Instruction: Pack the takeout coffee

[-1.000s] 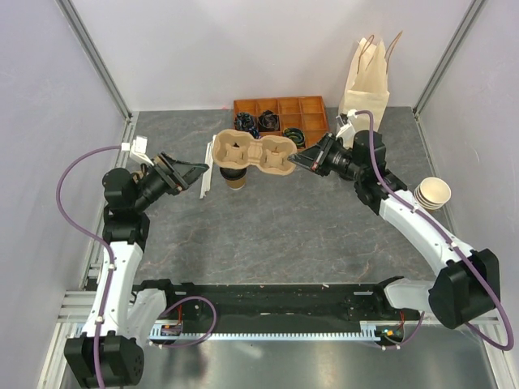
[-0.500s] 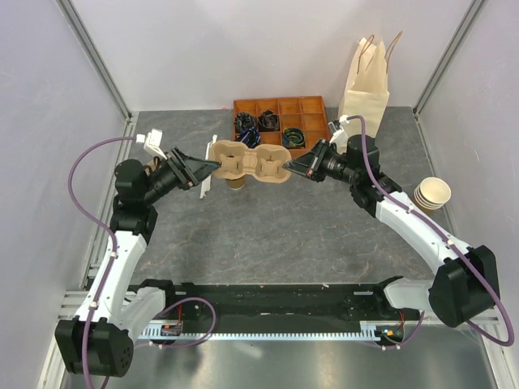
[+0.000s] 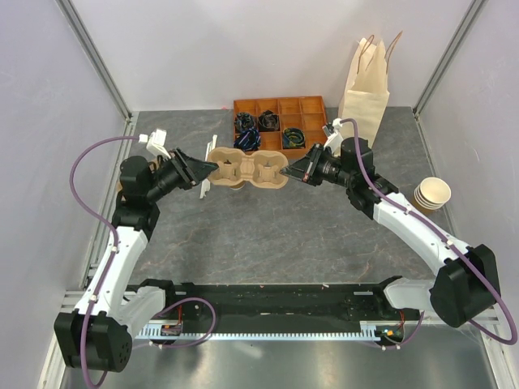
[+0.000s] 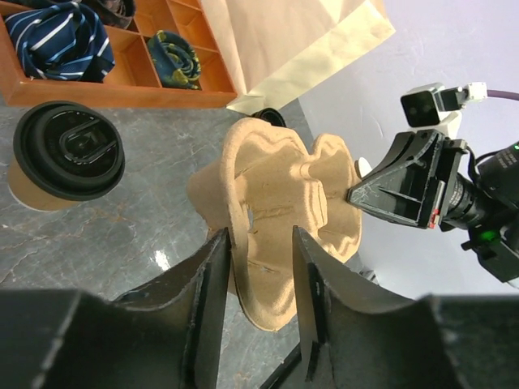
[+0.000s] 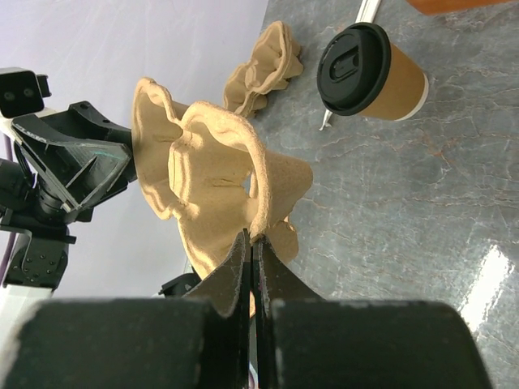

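The right gripper (image 5: 250, 237) is clenched on a thin rim of the carrier (image 3: 247, 165), its 2 fingers closed to a sliver with pulp pinched between them. The left gripper (image 4: 259, 240) straddles the opposite rim. Pulp sits between its 2 fingers (image 4: 209, 301), but I cannot tell whether they press on it or only bracket it.

From above, the grippers meet the carrier from 9 and 3 o'clock. It hangs between them, clear of the table (image 3: 268, 243), with its wells facing up. Taking it from both ends probably steadies the floppy pulp so it stays level while it is positioned.

The coffee (image 4: 65, 154) stands upright on the table with its lid on, and nothing grips it. It sits under the carrier's left half, at about 7 o'clock from the carrier's middle, mostly hidden from above. It is not seated in a well, so the packing has hardly begun.

The bag (image 3: 365, 85) stands open by the back wall at 2 o'clock, well apart from the coffee. A tray (image 3: 312, 105) of rolled ties lies at 12 to 1 o'clock, just beyond the carrier. A stack of lidless cups (image 3: 430, 193) sits at 4 o'clock beside the right arm. A 2nd pulp piece (image 5: 263, 61) lies on the table near the coffee.
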